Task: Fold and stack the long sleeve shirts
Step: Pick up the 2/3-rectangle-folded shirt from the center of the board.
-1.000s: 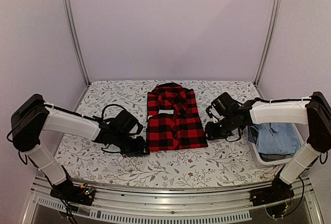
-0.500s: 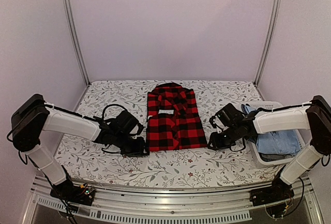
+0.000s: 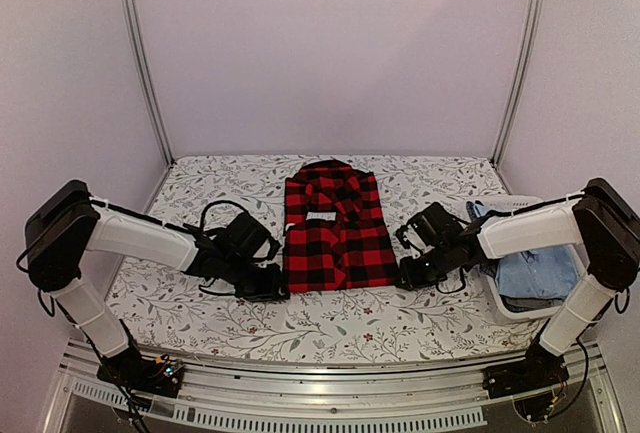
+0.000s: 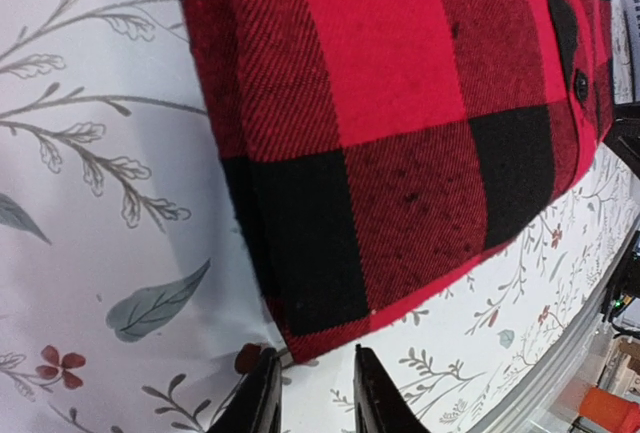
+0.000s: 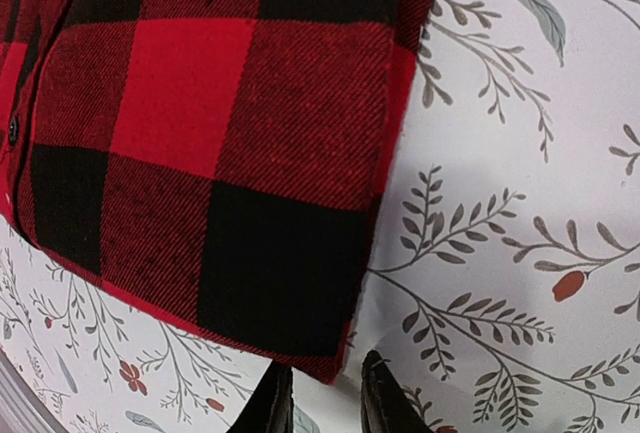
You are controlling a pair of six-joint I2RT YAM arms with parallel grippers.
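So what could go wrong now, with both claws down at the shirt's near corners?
1. The left gripper and right gripper line up with only the very corner tips of the folded shirt. Closing there might catch just one layer, or slip off, and spoil the fold.
2. Both sit low over the floral tablecloth, so they might pinch that too.
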